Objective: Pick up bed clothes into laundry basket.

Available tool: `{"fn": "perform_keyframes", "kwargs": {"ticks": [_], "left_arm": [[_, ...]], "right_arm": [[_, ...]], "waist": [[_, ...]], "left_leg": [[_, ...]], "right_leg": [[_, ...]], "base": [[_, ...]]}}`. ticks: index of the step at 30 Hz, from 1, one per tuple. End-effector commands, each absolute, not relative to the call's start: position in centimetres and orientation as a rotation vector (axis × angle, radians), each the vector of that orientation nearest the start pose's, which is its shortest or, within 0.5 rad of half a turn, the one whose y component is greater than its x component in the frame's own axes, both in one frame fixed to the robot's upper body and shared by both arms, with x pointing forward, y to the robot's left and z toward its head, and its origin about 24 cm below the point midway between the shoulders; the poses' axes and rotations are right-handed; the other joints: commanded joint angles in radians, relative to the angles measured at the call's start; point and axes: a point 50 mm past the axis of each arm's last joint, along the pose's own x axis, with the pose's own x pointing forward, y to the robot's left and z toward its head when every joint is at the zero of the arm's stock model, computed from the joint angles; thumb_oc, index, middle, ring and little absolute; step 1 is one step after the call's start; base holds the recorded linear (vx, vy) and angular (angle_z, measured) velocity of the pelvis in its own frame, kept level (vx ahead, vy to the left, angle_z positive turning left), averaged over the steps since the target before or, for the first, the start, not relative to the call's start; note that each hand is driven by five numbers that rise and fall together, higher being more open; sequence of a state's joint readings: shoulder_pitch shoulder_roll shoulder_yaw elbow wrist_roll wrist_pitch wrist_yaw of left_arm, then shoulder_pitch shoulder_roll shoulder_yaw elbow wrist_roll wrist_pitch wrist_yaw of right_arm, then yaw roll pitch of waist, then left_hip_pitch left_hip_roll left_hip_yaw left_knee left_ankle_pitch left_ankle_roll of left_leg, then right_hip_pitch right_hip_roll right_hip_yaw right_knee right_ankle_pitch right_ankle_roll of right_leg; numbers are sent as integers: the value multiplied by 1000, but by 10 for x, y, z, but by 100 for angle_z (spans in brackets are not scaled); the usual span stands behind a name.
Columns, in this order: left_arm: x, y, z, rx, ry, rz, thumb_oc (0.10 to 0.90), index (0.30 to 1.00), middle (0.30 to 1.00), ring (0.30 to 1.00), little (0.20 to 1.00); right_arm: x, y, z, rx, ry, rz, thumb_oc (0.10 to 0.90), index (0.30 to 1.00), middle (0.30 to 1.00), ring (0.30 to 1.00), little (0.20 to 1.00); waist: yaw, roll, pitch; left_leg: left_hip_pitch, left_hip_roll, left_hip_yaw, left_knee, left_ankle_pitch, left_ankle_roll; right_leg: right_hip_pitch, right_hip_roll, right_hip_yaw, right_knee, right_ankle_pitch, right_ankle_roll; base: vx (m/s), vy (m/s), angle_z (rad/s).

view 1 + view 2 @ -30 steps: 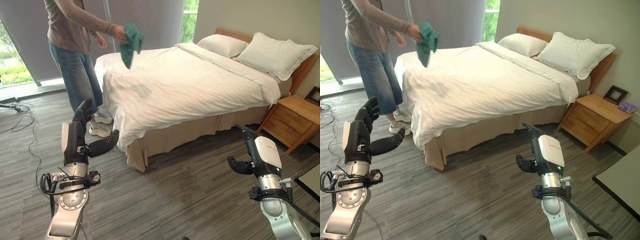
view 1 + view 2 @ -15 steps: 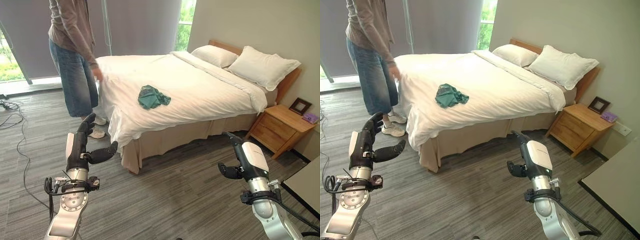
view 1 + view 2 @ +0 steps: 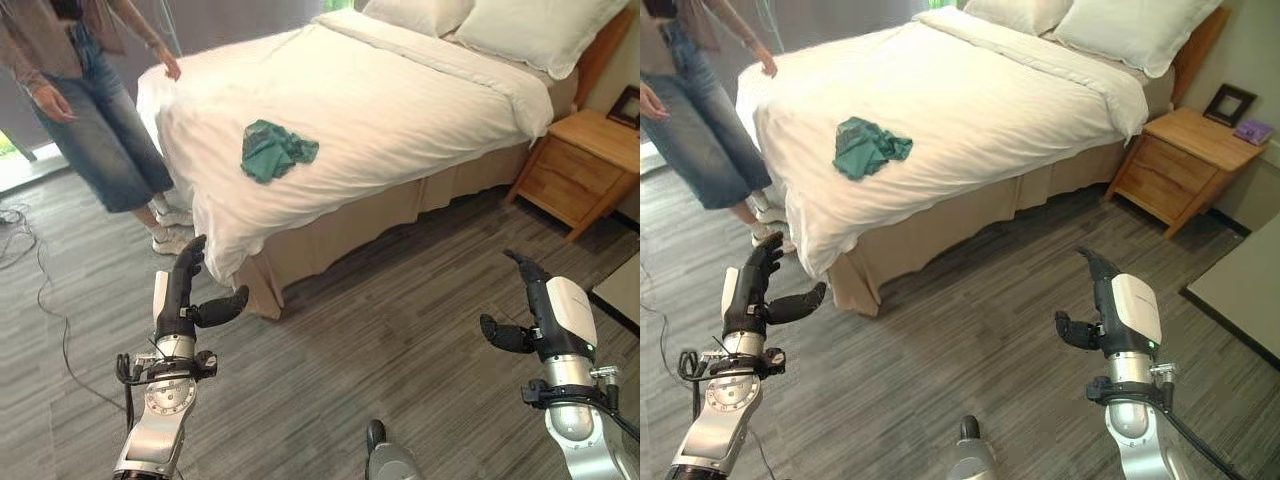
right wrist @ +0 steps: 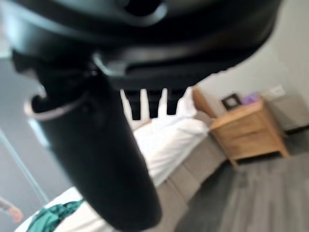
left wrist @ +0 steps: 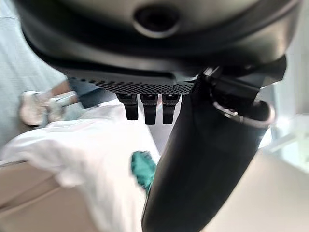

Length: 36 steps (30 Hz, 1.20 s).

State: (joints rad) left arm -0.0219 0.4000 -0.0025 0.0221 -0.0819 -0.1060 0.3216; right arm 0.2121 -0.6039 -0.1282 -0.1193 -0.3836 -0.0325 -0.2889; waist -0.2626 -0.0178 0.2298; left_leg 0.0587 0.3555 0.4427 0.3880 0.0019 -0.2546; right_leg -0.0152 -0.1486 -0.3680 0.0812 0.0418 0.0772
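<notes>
Lying crumpled on the white bed (image 3: 420, 110) at eleven o'clock is a green garment (image 3: 274, 150). Left hand (image 3: 182, 295) and right hand (image 3: 540, 310) hover released over the floor, holding nothing. A person (image 3: 85, 100) stands at ten o'clock.

One second ago the person (image 3: 85, 100) held the green cloth (image 3: 274, 150) in the air above the corner of the bed (image 3: 400, 100). Now the cloth lies crumpled on the white cover, near the foot end, and nobody touches it. The person has let go of it and stands beside the bed corner with one hand over the cover's edge. The camera has moved too: it looks down more steeply now, so the whole scene sits differently in the view.
</notes>
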Motion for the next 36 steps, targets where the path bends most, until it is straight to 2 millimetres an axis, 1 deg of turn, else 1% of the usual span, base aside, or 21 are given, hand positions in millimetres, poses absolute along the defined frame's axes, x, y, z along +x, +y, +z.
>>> {"fn": "perform_keyframes", "kwargs": {"ticks": [1,2,4,6,8,9,12,13,15,17,18,20,22,24,25,26,27,29,33,35,36], "left_arm": [[252,246,139,308,-465,316,800,900,900,900,900],[250,242,133,288,-441,295,800,900,900,900,900],[245,241,124,283,-410,283,800,900,900,900,900],[240,243,118,283,-380,287,800,900,900,900,900],[237,243,113,278,-359,289,800,900,900,900,900],[236,243,112,278,-351,293,800,900,900,900,900],[236,245,114,287,-355,300,800,900,900,900,900],[236,246,115,290,-360,299,800,900,900,900,900],[236,251,117,317,-357,294,800,900,900,900,900],[239,252,121,349,-366,277,800,900,900,900,900],[240,252,123,361,-371,266,800,900,900,900,900],[244,252,128,381,-383,249,800,900,900,900,900],[250,254,138,403,-414,240,800,900,900,900,900],[254,255,145,423,-438,237,800,900,900,900,900],[256,255,149,425,-452,229,800,900,900,900,900],[258,255,149,417,-452,227,800,900,900,900,900],[258,255,149,416,-452,226,800,900,900,900,900],[259,253,145,412,-439,210,800,900,900,900,900],[260,255,137,412,-404,202,800,900,900,900,900],[260,256,136,408,-399,206,800,900,900,900,900],[261,255,134,401,-394,201,800,900,900,900,900]], "right_arm": [[233,-265,158,-995,-485,-356,800,900,900,900,900],[240,-260,159,-1019,-482,-314,800,900,900,900,900],[246,-253,157,-1035,-482,-264,800,900,900,900,900],[250,-247,156,-1055,-484,-228,800,900,900,900,900],[253,-241,153,-1061,-486,-196,800,900,900,900,900],[256,-238,152,-1064,-491,-182,800,900,900,900,900],[261,-234,150,-1074,-478,-150,800,900,900,900,900],[262,-234,150,-1080,-476,-146,800,900,900,900,900],[266,-230,147,-1087,-463,-119,800,900,900,900,900],[272,-229,140,-1095,-429,-108,800,900,900,900,900],[274,-231,134,-1099,-400,-106,800,900,900,900,900],[280,-234,119,-1088,-328,-109,800,900,900,900,900],[286,-240,108,-1098,-262,-127,800,900,900,900,900],[295,-246,105,-1106,-222,-161,800,900,900,900,900],[298,-253,104,-1102,-199,-186,800,900,900,900,900],[298,-266,102,-1107,-155,-222,800,900,900,900,900],[298,-267,102,-1107,-155,-223,800,900,900,900,900],[297,-280,100,-1110,-111,-262,800,900,900,900,900],[301,-293,112,-1110,-113,-315,800,900,900,900,900],[302,-294,116,-1117,-120,-319,800,900,900,900,900],[304,-292,121,-1128,-142,-317,800,900,900,900,900]], "waist": [[45,-49,-39],[79,-66,-39],[92,-69,-44],[103,-69,-52],[120,-60,-55],[128,-65,-54],[142,-79,-55],[146,-79,-61],[152,-65,-81],[166,-65,-104],[172,-71,-111],[177,-89,-118],[170,-93,-110],[186,-97,-103],[186,-98,-105],[173,-99,-100],[172,-96,-102],[158,-97,-97],[150,-112,-84],[148,-114,-82],[144,-120,-72]], "left_leg": [[92,-13,72,241,-68,74],[-4,-41,107,218,-134,94],[-30,-72,155,40,-178,129],[-31,-102,196,-189,-96,141],[-52,-88,205,-366,-19,133],[-64,-76,211,-460,30,128],[-138,27,218,-473,71,103],[-143,40,217,-471,88,98],[-114,46,213,-475,93,92],[-102,26,184,-475,117,93],[-90,12,179,-475,114,101],[-38,-34,186,-475,86,130],[15,-58,211,-475,57,151],[36,-69,244,-475,29,162],[34,-76,233,-475,21,164],[44,-85,221,-475,4,158],[41,-81,219,-475,4,156],[55,-97,198,-475,-9,152],[95,-128,167,-475,-56,151],[105,-137,166,-475,-71,153],[125,-147,159,-475,-90,152]], "right_leg": [[65,11,-1,-168,-96,-17],[110,3,16,-168,-124,-10],[134,-4,12,-168,-136,12],[169,-9,10,-168,-153,21],[207,3,3,-168,-177,23],[234,-1,-3,-168,-193,22],[294,-10,-11,-168,-214,20],[310,-13,-7,-168,-220,23],[327,-18,8,-168,-230,36],[352,-30,33,-168,-222,44],[364,-40,33,-168,-201,48],[355,-83,34,-49,-155,73],[297,-141,15,109,-60,93],[232,-211,-41,170,16,102],[213,-213,-55,151,22,100],[147,-165,-56,91,-40,86],[146,-160,-59,90,-43,83],[109,-109,-54,6,-84,75],[48,-69,-57,-164,-38,91],[19,-70,-55,-168,-34,99],[-39,-68,-56,-168,-31,110]], "base": [[500,-151,-1],[370,-4,-11],[420,69,-14],[363,157,9],[397,163,18],[391,132,23],[433,140,5],[463,181,2],[487,252,-24],[516,264,-84],[476,266,-79],[453,298,-18],[337,276,20],[271,213,8],[373,194,-4],[269,104,7],[280,100,10],[224,51,25],[213,18,6],[165,7,-8],[198,0,-4]]}}
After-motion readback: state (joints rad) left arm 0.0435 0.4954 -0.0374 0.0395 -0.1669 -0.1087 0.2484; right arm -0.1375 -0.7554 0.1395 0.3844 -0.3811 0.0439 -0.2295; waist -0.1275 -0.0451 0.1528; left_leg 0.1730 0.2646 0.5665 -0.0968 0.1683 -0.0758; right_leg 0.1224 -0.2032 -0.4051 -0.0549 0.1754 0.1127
